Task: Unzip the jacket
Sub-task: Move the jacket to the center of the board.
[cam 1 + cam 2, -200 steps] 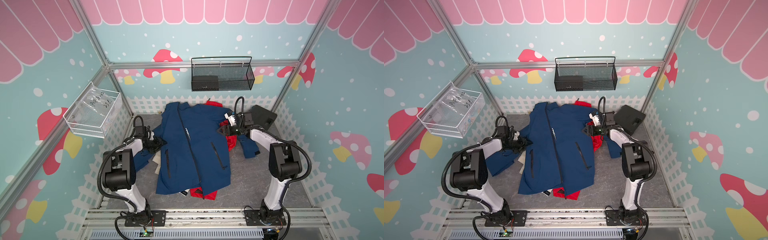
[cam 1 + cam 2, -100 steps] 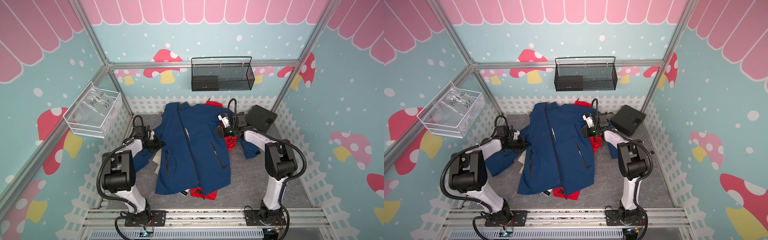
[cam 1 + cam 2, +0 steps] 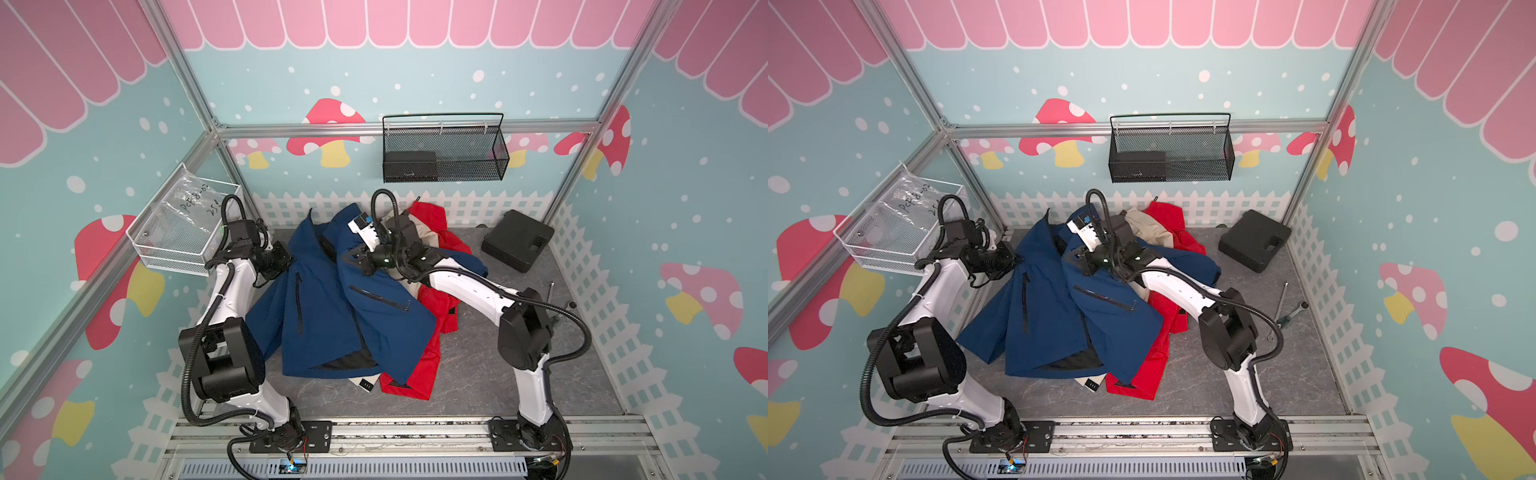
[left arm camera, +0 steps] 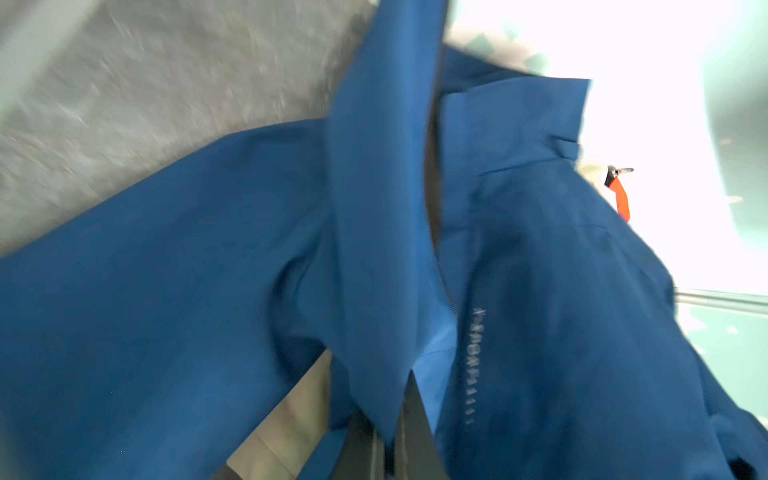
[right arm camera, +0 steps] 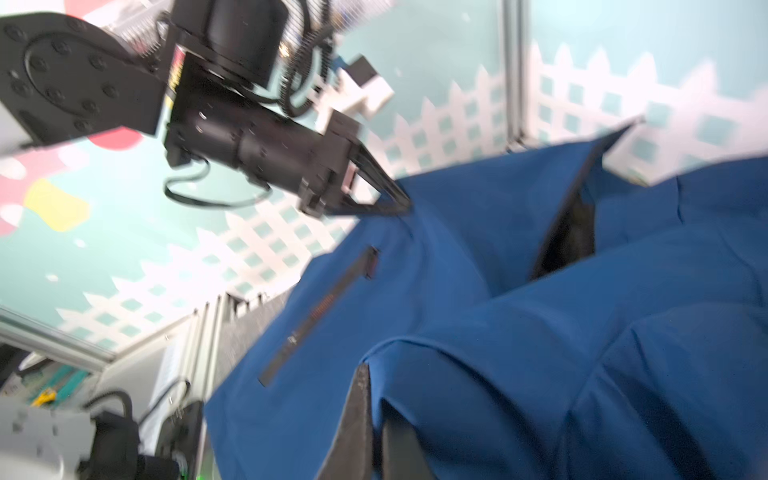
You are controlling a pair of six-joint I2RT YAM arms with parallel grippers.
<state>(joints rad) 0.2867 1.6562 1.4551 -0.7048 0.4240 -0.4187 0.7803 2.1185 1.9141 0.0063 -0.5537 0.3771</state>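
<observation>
What worries me most is that neither arm has the slider. The left gripper (image 5: 401, 203) is clenched on a pinch of cloth at the edge of the blue jacket (image 3: 332, 316) nearest its own side. The right gripper (image 5: 372, 419) is clamped on a raised fold near the chest. If they pull apart from here, the load goes onto the zip (image 4: 448, 291) teeth and seams rather than running the slider down. The thin shell cloth looks slick, so I judge it could slide out of either pair of jaws. A hard tug could also drag along the red jacket (image 3: 436, 316) and the beige garment (image 3: 419, 232) lying underneath. More bunching would bury the zip line further.

The jacket lies front up in the middle of the grey surface (image 3: 478, 374), on top of those other clothes, and is lifted into ridges where it is held. It is dark blue, with a diagonal pocket zip (image 3: 379, 297) on the chest. The collar stands parted at the top. I cannot tell how far down the front is closed.
</observation>
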